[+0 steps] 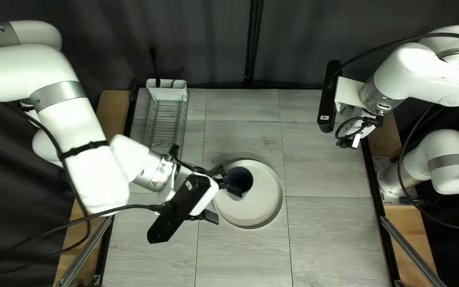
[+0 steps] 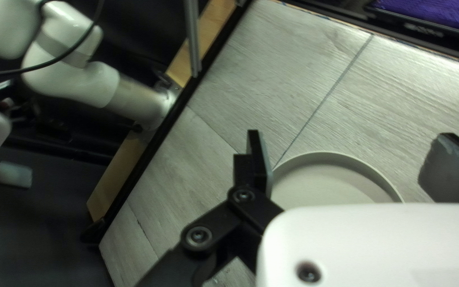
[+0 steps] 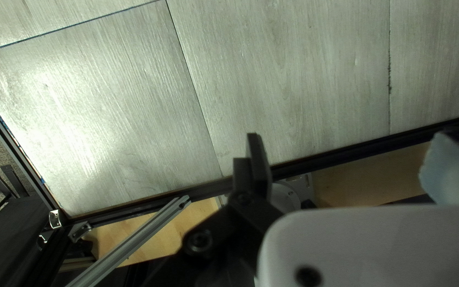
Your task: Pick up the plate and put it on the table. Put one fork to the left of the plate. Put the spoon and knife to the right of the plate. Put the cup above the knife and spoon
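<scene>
Dark cup point(image 1: 240, 179), pale round plate point(image 1: 264, 199)

Dk. curtain point(image 1: 304, 48) behind lt. gray wood-grain tbl. point(image 1: 328, 234)

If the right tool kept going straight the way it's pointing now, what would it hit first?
Most likely the tabletop, close to its black edge rail. Nothing shows in between, but the right tool's height is hard to judge.
</scene>
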